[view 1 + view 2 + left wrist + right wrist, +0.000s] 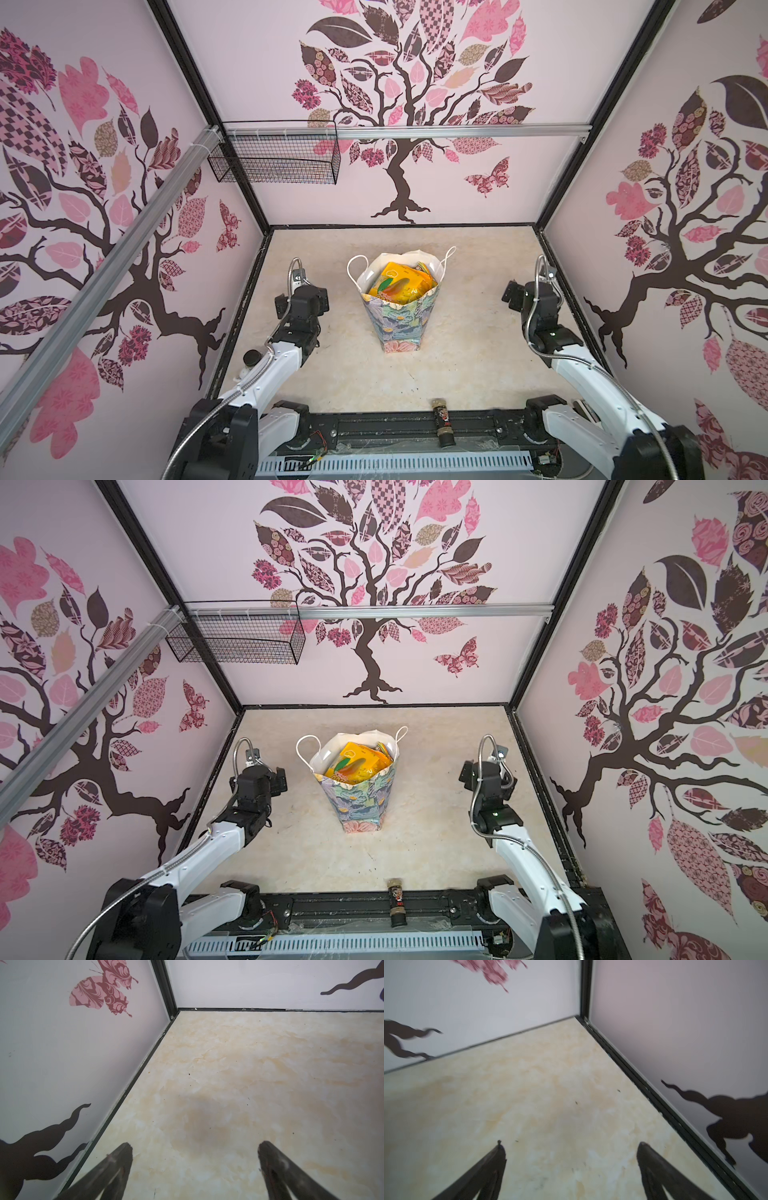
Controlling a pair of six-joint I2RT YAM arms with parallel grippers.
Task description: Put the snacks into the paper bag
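The paper bag [398, 328] [360, 802] stands upright in the middle of the marbled table, floral outside, with white cord handles. Snacks [402, 283] [358, 762] fill its open mouth; an orange and yellow packet lies on top, and more packet edges show behind it. My left gripper [321, 297] [279, 777] hovers to the bag's left, apart from it. In the left wrist view the left gripper [195, 1147] is open over bare table. My right gripper [510, 293] [465, 771] is off to the bag's right. In the right wrist view the right gripper [571, 1147] is open and empty.
A small dark bottle [441, 422] [397, 902] lies at the table's front edge, on the black rail. A black wire basket [274, 160] [239, 640] hangs on the back wall at the upper left. Patterned walls close in the table on three sides.
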